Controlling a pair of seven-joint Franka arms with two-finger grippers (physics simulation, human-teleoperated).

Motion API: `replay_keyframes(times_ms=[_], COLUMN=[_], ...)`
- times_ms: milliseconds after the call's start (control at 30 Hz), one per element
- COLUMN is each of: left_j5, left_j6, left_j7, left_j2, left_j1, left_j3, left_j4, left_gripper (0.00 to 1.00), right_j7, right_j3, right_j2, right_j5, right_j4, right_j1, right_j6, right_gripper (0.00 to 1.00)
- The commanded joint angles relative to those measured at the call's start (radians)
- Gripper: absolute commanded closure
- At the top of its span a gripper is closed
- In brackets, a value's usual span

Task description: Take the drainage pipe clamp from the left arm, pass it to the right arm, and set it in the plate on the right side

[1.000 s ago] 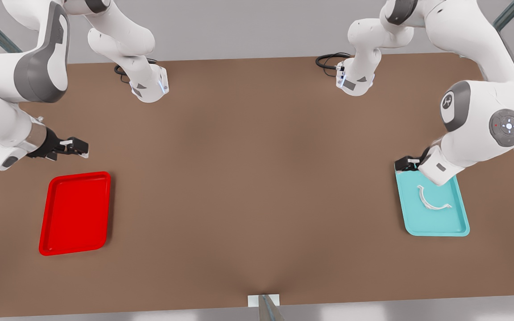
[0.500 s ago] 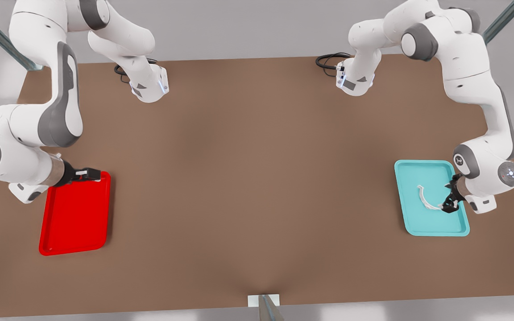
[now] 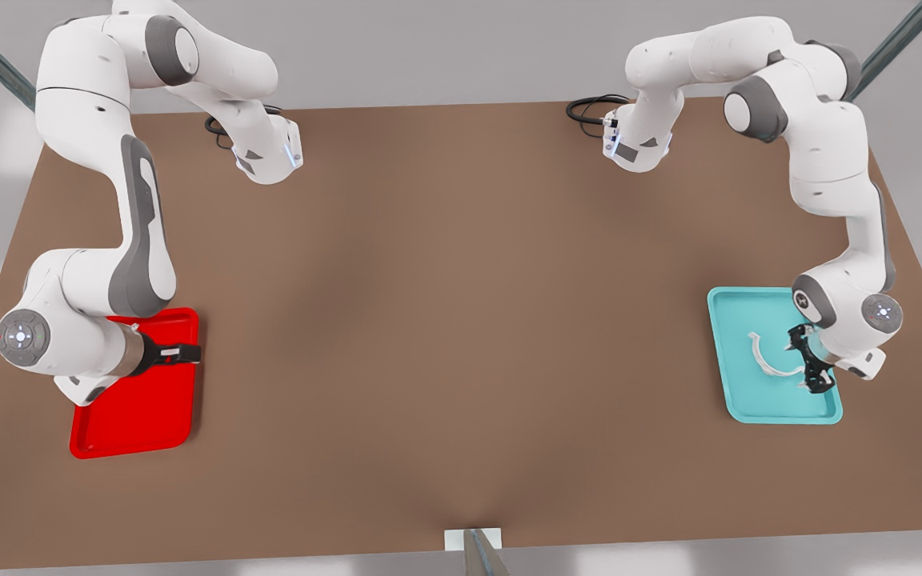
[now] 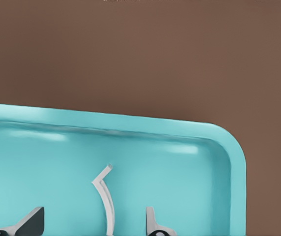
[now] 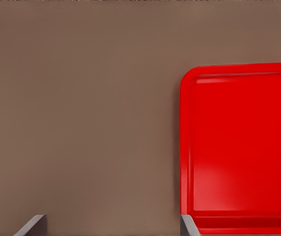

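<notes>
I have the left claw (image 3: 805, 362) down over the teal tray (image 3: 729, 352) at the front view's right, its fingers (image 4: 152, 223) spread wide on either side of one end of the clamp (image 3: 769, 360). The clamp lies flat in that tray, not yet gripped — in the left wrist view its thin white strap (image 4: 106, 196) runs up between the two fingertips, flared tab toward the tray's rim (image 4: 130, 123). Half a second ago this claw sat at the clamp's end nearer the tray's lower edge; now it has turned and straddles the strap, and the left arm (image 3: 837, 200) has folded lower and closer to its base. The clamp itself has not moved.

The right claw (image 3: 185, 353) hangs over the plate's (image 3: 133, 408) top edge at the front view's left, open and holding nothing. It has dropped further over the plate since the earlier frame, when it sat at the top corner. In the right wrist view the plate (image 5: 243, 147) lies beside bare brown bench (image 5: 81, 123), one fingertip (image 5: 189, 226) at its corner.
</notes>
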Motion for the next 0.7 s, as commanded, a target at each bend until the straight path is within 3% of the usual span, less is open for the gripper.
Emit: replay_keyframes(times_ms=[0, 200, 367, 433, 500, 567, 667], left_j5=[0.001, 0.001, 0.002, 0.002, 0.002, 0.005, 0.008], left_j6=[0.055, 0.056, 0.056, 0.056, 0.056, 0.056, 0.055], left_j7=[-0.358, -0.357, -0.355, -0.355, -0.354, -0.351, -0.293], left_j2=[0.005, 0.028, 0.028, 0.028, 0.028, 0.028, 0.028], left_j1=[0.001, 0.006, 0.013, 0.013, 0.013, 0.013, 0.013], left_j3=[-0.001, -0.005, -0.005, -0.005, -0.005, -0.016, -0.019], left_j4=[0.000, 0.005, 0.006, 0.006, 0.006, 0.006, 0.006], left_gripper=[0.00, 0.05, 0.33, 0.39, 0.64, 0.76, 0.79], right_j7=[-0.010, -0.019, -0.035, -0.048, -0.048, -0.048, -0.047], right_j3=[0.000, -0.001, -0.001, -0.001, -0.001, -0.001, -0.001], right_j2=[-0.001, 0.000, 0.002, 0.002, 0.002, 0.002, 0.002], right_j5=[0.000, 0.000, 0.002, 0.004, 0.004, 0.004, 0.004], right_j4=[0.000, 0.000, 0.000, 0.000, 0.002, 0.002, 0.002], right_j1=[0.001, -0.001, -0.002, -0.004, -0.004, -0.002, -0.002], right_j6=[0.014, 0.013, 0.013, 0.014, 0.014, 0.014, 0.014], right_gripper=[0.00, 0.00, 0.00, 0.00, 0.00, 0.00, 0.00])
